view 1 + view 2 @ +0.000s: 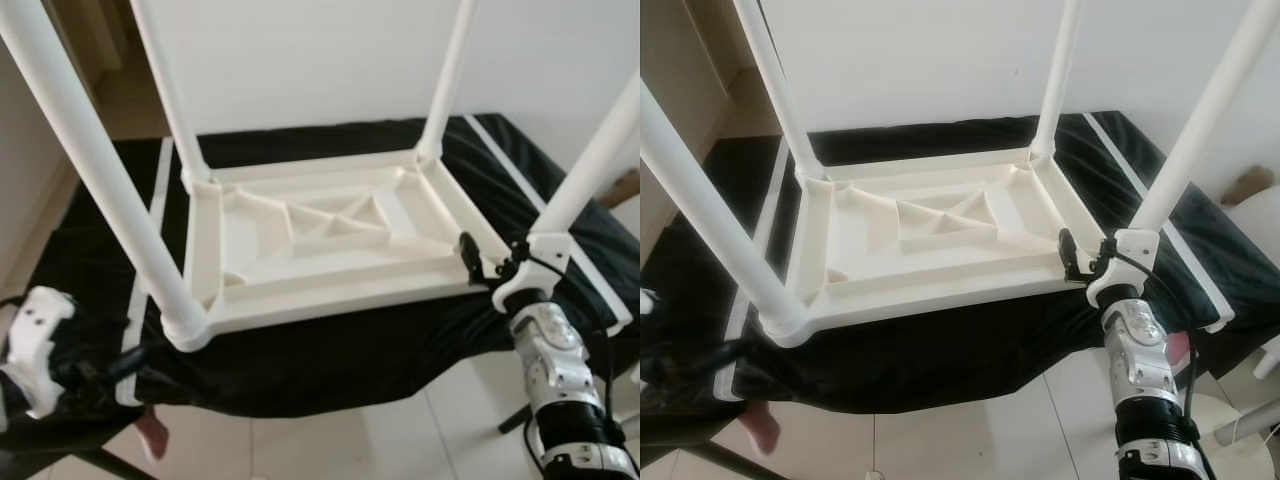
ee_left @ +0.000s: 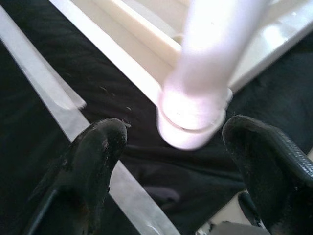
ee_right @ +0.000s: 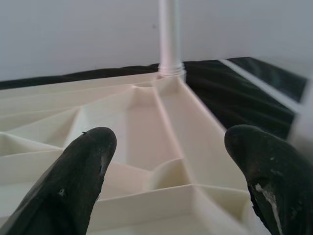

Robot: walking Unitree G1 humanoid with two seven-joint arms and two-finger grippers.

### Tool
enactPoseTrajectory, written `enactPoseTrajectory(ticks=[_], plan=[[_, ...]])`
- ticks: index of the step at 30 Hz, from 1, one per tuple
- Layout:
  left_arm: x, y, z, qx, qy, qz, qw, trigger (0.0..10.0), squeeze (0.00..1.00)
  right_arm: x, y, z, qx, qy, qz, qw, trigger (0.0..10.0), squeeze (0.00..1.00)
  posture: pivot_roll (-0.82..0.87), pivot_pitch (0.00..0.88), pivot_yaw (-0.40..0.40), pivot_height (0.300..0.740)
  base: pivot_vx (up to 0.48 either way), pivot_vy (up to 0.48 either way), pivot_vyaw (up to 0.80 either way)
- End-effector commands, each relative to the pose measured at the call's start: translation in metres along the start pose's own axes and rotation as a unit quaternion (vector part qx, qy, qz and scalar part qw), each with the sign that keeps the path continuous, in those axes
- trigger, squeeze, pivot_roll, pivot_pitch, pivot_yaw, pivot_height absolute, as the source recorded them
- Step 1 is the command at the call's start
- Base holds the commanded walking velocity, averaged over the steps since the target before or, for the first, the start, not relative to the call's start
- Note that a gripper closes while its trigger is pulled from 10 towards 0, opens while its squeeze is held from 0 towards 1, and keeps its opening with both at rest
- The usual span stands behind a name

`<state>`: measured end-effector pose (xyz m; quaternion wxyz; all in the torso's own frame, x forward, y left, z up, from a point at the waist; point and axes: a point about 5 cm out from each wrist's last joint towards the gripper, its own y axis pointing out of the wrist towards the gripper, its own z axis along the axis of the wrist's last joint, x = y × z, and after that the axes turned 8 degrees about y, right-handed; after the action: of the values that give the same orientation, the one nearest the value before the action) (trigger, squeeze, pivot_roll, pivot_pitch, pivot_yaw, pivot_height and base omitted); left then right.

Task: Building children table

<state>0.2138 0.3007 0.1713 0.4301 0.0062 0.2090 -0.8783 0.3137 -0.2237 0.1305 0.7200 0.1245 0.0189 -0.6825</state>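
The white tabletop (image 1: 330,240) lies upside down across the middle of the black-covered surface (image 1: 90,250), all four legs standing up from its corners. The right hand (image 1: 484,262) sits at the near right corner of the tabletop, fingers apart, close against the rim beside the near right leg (image 1: 590,170). The left hand (image 2: 171,161) waits off the surface's near left corner, fingers apart, facing the near left leg (image 1: 100,170) without touching it. A good finish likely means pressing each leg fully home, then gripping two legs evenly before turning the table over. A pink object (image 1: 152,432) lies on the floor below the near left corner, and a chair leg (image 1: 1250,420) stands at the right; both could crowd the turn.
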Motion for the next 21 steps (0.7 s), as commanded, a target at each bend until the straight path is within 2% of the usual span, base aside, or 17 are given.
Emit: enactPoseTrajectory(ticks=[1, 5, 7, 8, 10, 12, 14, 15, 16, 18, 21], plan=[[0.001, 0.007, 0.001, 0.002, 0.013, -0.012, 1.000, 10.0, 0.00, -0.011, -0.003, -0.006, -0.007, 0.005, 0.030, 1.000, 10.0, 0.00, 0.11, 0.000, -0.005, 0.740, 0.000, 0.000, 0.00], [-0.006, 0.014, 0.003, 0.011, 0.011, -0.003, 1.000, 10.0, 0.00, -0.019, -0.008, -0.012, -0.015, 0.011, 0.044, 0.999, 10.0, 0.00, 0.11, 0.000, 0.000, 0.740, 0.000, 0.000, 0.00], [-0.034, 0.024, 0.008, 0.027, 0.019, 0.070, 0.997, 10.0, 0.00, -0.027, -0.016, -0.019, -0.026, 0.022, 0.057, 0.998, 10.0, 0.00, 0.09, 0.000, 0.017, 0.740, 0.000, 0.000, 0.00], [-0.034, 0.024, 0.008, 0.027, 0.019, 0.070, 0.997, 10.0, 0.00, -0.027, -0.016, -0.019, -0.026, 0.022, 0.057, 0.998, 10.0, 0.00, 0.09, 0.000, 0.017, 0.740, 0.000, 0.000, 0.00], [-0.055, 0.030, 0.013, 0.037, 0.033, 0.121, 0.991, 10.0, 0.00, -0.033, -0.024, -0.024, -0.035, 0.028, 0.068, 0.997, 10.0, 0.00, 0.08, 0.000, 0.032, 0.740, 0.000, 0.000, 0.00], [-0.060, 0.031, 0.015, 0.040, 0.039, 0.131, 0.990, 10.0, 0.00, -0.034, -0.027, -0.025, -0.036, 0.029, 0.070, 0.996, 10.0, 0.00, 0.08, 0.000, 0.032, 0.740, 0.000, 0.000, 0.00], [-0.072, 0.041, 0.028, 0.069, 0.046, 0.165, 0.983, 10.0, 0.00, -0.037, -0.037, -0.029, -0.044, 0.035, 0.074, 0.996, 10.0, 0.00, 0.06, 0.000, 0.057, 0.740, 0.000, 0.000, 0.00], [-0.072, 0.041, 0.028, 0.069, 0.046, 0.165, 0.983, 10.0, 0.00, -0.037, -0.037, -0.029, -0.044, 0.035, 0.074, 0.996, 10.0, 0.00, 0.06, 0.000, 0.057, 0.740, 0.000, 0.000, 0.00], [-0.079, 0.049, 0.034, 0.080, 0.044, 0.185, 0.979, 10.0, 0.00, -0.041, -0.043, -0.032, -0.051, 0.039, 0.083, 0.994, 10.0, 0.00, 0.04, 0.000, 0.070, 0.740, 0.000, 0.000, 0.00], [-0.079, 0.049, 0.034, 0.080, 0.044, 0.185, 0.979, 10.0, 0.00, -0.041, -0.043, -0.032, -0.051, 0.039, 0.083, 0.994, 10.0, 0.00, 0.04, 0.000, 0.070, 0.740, 0.000, 0.000, 0.00], [-0.093, 0.069, 0.047, 0.098, 0.027, 0.216, 0.971, 10.0, 0.00, -0.053, -0.056, -0.039, -0.062, 0.051, 0.095, 0.992, 10.0, 0.00, 0.01, 0.000, 0.091, 0.740, 0.000, 0.000, 0.00]])
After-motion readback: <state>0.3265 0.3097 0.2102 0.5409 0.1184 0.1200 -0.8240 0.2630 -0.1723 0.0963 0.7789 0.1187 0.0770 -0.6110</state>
